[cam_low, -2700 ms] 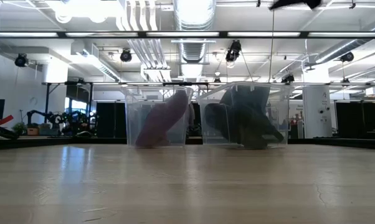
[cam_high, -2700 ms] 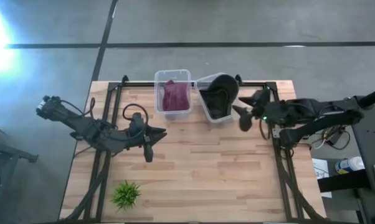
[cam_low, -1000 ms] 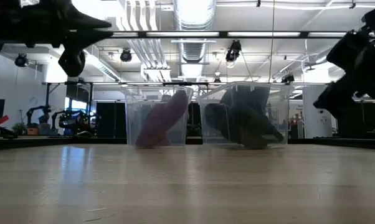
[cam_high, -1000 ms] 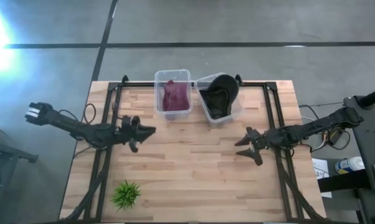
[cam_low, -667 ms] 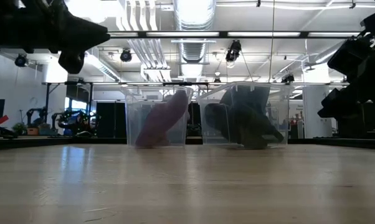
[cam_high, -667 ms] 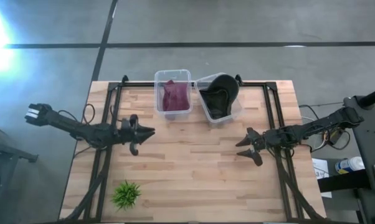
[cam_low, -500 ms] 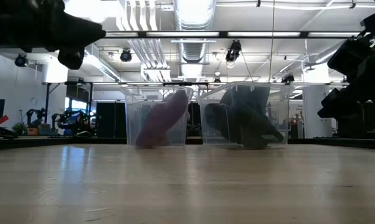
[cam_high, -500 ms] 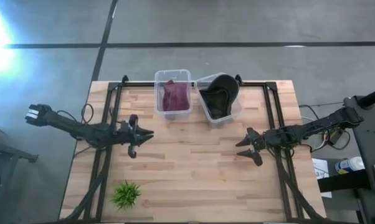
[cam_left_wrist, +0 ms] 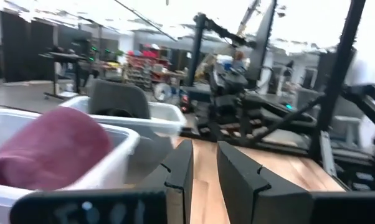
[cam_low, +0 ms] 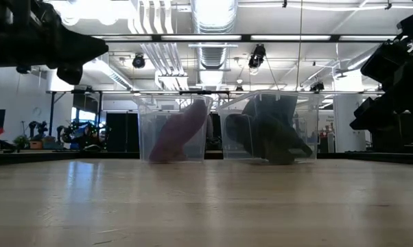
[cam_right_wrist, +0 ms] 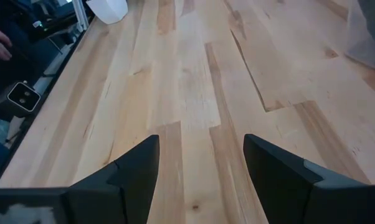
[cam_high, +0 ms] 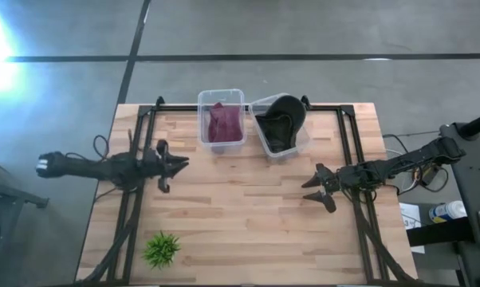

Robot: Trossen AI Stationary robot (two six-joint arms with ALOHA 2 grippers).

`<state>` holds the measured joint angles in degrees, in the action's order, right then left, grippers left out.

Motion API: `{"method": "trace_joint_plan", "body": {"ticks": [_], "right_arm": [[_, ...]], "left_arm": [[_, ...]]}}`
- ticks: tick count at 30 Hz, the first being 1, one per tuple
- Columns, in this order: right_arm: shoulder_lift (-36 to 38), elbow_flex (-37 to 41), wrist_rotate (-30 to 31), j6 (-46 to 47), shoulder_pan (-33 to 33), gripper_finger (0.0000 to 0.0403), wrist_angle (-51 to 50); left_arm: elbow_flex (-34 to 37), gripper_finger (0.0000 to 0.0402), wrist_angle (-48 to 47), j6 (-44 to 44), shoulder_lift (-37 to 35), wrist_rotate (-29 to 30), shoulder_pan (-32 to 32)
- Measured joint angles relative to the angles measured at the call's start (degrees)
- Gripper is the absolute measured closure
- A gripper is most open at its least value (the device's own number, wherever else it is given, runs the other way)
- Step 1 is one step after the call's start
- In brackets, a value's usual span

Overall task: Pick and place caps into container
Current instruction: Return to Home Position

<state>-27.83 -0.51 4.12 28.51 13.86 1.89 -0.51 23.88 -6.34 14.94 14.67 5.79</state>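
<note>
A maroon cap (cam_high: 222, 123) (cam_low: 178, 132) (cam_left_wrist: 50, 149) leans inside the left clear tub (cam_high: 221, 92). Dark olive-grey caps (cam_high: 281, 119) (cam_low: 267, 134) fill the right clear tub (cam_high: 265, 148); the top one sticks up past its far rim. My left gripper (cam_high: 175, 168) (cam_left_wrist: 205, 171) hovers above the table's left side, near the maroon tub, open by a narrow gap and empty. My right gripper (cam_high: 313, 190) (cam_right_wrist: 203, 162) hovers above the right side of the table, partly open and empty.
A small green spiky plant (cam_high: 161, 249) stands near the table's near left corner. Black frame rails (cam_high: 348, 151) run along the left, right and far sides. Bare wood (cam_high: 248, 207) lies between the grippers, in front of the tubs.
My left arm has drawn back toward the table's left edge, and its gripper has shifted a little left and away from the middle, still above the table. The right arm has moved lower and nearer. The caps and tubs have not moved.
</note>
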Motion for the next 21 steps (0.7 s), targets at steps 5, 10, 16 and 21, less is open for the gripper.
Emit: {"method": "trace_joint_plan", "body": {"ticks": [5,10,16,21], "right_arm": [[0.00,0.00,0.02,0.00,0.01,0.0174,0.00],[0.01,0.00,0.07,0.00,0.00,0.0174,0.00],[0.00,-0.02,0.11,-0.02,0.00,0.0174,0.03],[0.00,-0.02,0.11,-0.02,-0.02,0.0174,0.03]], "left_arm": [[0.02,0.0335,-7.77,-2.71,-6.04,-0.41,-5.40],[0.04,0.0335,-16.18,-3.35,-14.19,-3.99,-6.43],[0.07,0.0335,-22.62,2.38,-14.88,-12.25,-6.41],[0.07,0.0335,-23.08,1.50,-14.88,-12.43,-6.43]]}}
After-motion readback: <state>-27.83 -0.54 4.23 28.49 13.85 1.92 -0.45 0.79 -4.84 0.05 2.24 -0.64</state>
